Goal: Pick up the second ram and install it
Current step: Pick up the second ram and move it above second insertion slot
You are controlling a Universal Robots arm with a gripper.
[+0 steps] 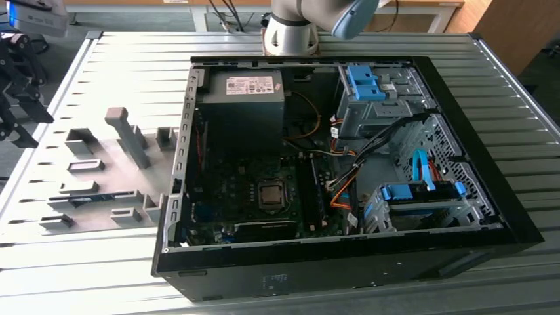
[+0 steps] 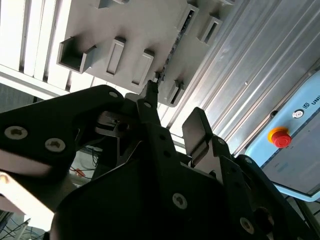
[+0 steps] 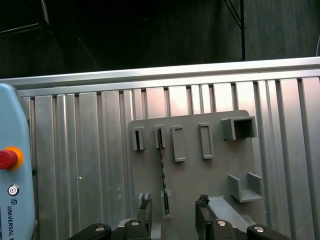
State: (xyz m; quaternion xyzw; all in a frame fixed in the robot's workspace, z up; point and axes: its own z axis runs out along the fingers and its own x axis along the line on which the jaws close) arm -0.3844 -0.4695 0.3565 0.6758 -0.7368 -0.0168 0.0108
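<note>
The second ram [image 1: 92,195] is a thin dark stick standing on edge in a slot of the grey fixture plate [image 1: 105,177], on the exterior view's left beside the open computer case. In the first wrist view the ram [image 3: 162,172] runs lengthwise toward my gripper [image 3: 173,204]. The gripper's black fingers stand apart with nothing between them, well short of the stick. In the second wrist view the gripper [image 2: 175,107] is open, with the ram [image 2: 176,41] and fixture plate [image 2: 125,30] beyond its tips.
The open computer case [image 1: 490,197] holds the motherboard with long black slots [image 1: 313,190] beside the processor socket [image 1: 271,195], plus a power supply [image 1: 240,98] and blue drive cages [image 1: 420,193]. Grey blocks [image 1: 131,138] rise from the fixture. A teach pendant [image 3: 12,165] lies on the ribbed table.
</note>
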